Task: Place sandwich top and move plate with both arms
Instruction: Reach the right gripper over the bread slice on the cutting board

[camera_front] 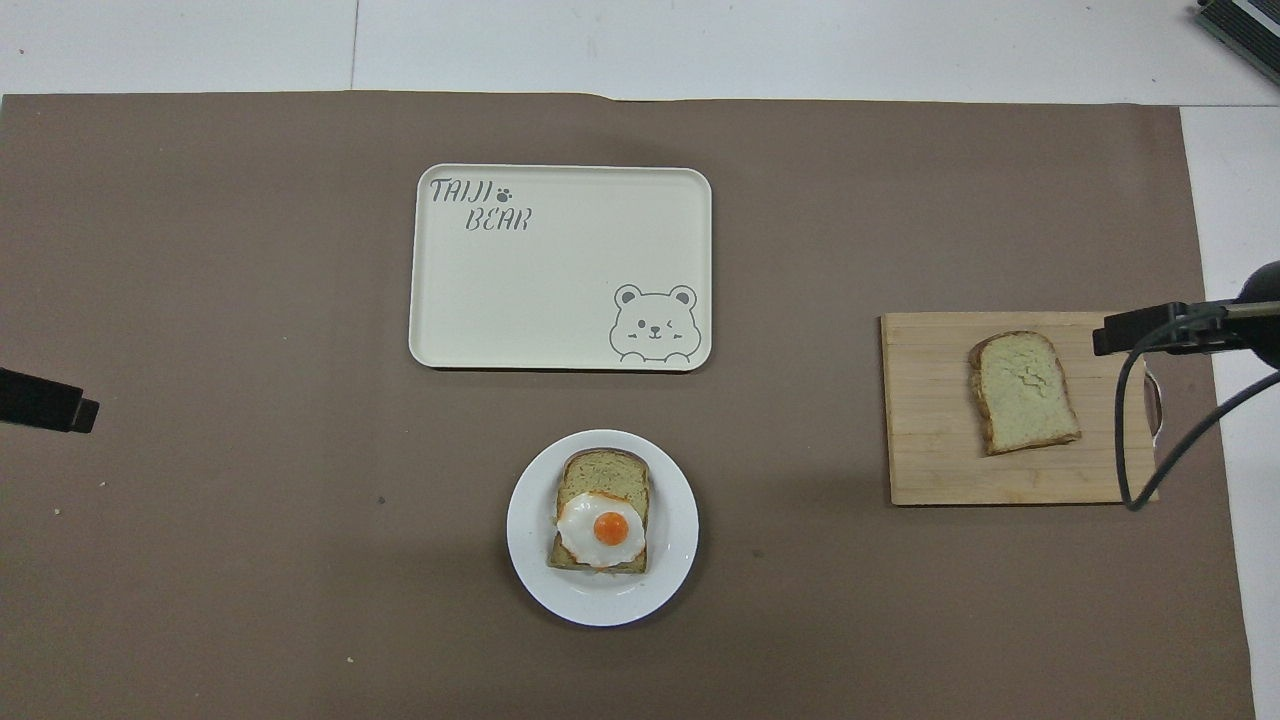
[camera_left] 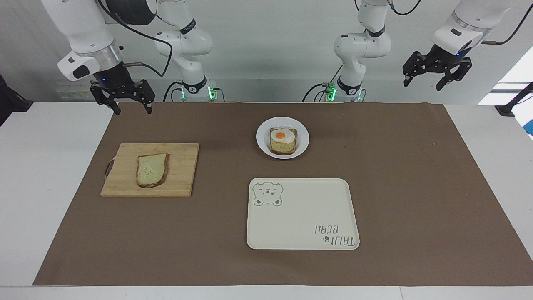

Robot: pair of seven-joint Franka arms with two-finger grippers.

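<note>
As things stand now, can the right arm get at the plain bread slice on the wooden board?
Probably yes. The right gripper hangs open at that end of the table, the sandwich top lies bare on the cutting board, and nothing stands between them.

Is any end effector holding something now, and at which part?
Nothing is held. The right end effector and left end effector hang open in the air; the sandwich top lies untouched.

The sandwich top [camera_left: 152, 169], a pale slice with brown crust and one rounded end, lies flat on a wooden board [camera_left: 183, 183] at the facing view's left. The plate [camera_left: 262, 143], small, round and white, sits at upper centre, carrying egg-topped bread [camera_left: 283, 141].
</note>
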